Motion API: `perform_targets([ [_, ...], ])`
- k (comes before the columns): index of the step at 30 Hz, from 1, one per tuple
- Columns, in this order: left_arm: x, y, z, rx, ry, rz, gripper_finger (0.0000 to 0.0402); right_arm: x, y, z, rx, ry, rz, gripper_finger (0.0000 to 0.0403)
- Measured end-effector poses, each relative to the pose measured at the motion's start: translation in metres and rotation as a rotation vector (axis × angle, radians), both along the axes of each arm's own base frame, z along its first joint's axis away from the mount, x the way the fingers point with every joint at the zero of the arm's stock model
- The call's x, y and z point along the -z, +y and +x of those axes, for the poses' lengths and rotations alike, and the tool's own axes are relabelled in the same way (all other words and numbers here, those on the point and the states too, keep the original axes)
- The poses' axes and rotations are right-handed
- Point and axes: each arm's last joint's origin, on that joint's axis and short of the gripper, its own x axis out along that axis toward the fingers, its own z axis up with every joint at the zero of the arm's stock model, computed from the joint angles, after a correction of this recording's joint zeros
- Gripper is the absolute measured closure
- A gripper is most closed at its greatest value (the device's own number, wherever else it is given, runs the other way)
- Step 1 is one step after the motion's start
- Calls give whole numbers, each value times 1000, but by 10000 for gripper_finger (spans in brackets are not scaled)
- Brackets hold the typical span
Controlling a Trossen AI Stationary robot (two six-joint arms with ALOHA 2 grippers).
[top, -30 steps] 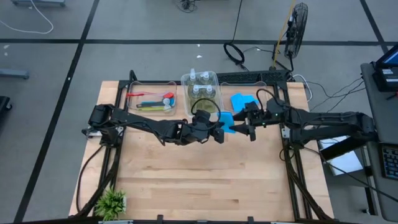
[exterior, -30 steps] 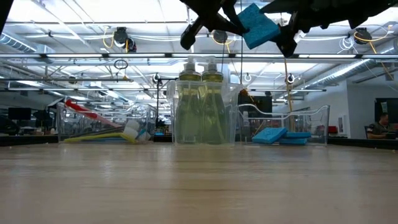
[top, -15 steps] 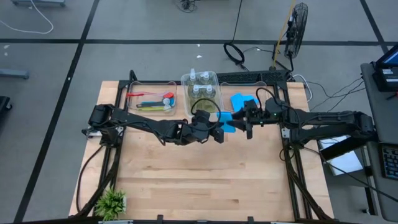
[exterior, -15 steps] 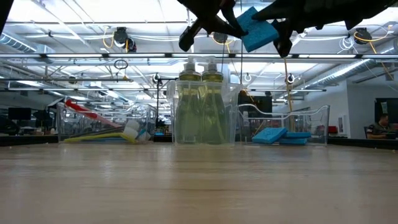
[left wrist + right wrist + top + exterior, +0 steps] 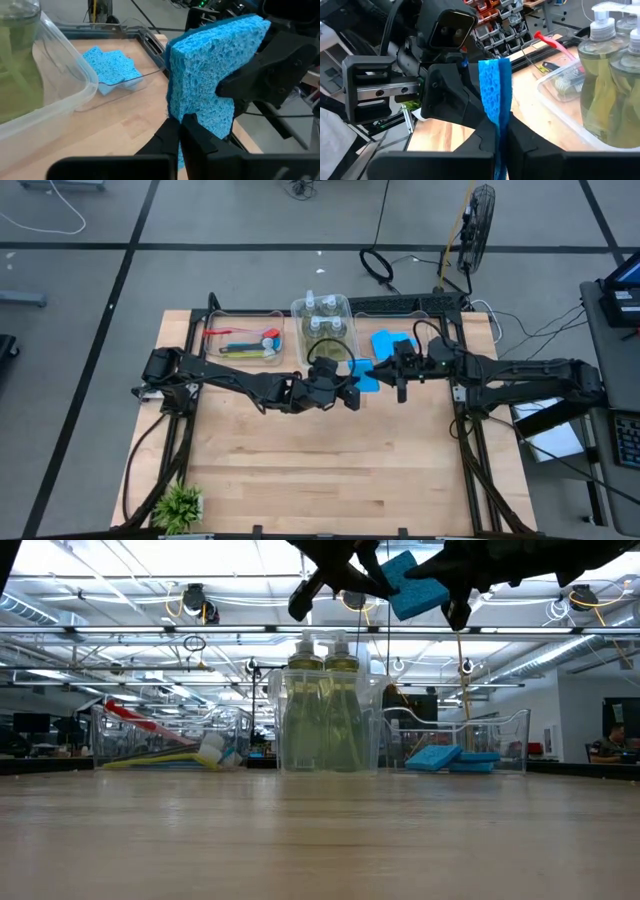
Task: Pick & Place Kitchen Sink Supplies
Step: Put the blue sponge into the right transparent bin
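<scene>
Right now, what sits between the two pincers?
One blue sponge, held above the table between the left pincer and right pincer, both shut on it; clearest in the wrist views.

Your worktop: a light wooden table (image 5: 320,470) carrying three clear bins and a plant.

You see the brush bin (image 5: 242,340) at the far left, the bottle bin (image 5: 324,328) in the middle and the sponge bin (image 5: 398,338) at the right, all along the far edge; the small green plant (image 5: 180,505) stands at the near left corner.
</scene>
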Motion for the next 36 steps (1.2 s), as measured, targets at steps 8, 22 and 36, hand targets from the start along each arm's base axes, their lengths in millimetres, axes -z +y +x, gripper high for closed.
perform_targets([
  [8,0,-4,1,74,12,-10,306,-6,-2,-8,57,-22,-27,400],
  [22,-2,-26,-4,288,92,98,149,-14,-9,-32,187,-18,-62,402],
  [36,-65,-26,-68,248,206,304,117,-15,-37,-41,349,-29,-19,402],
])
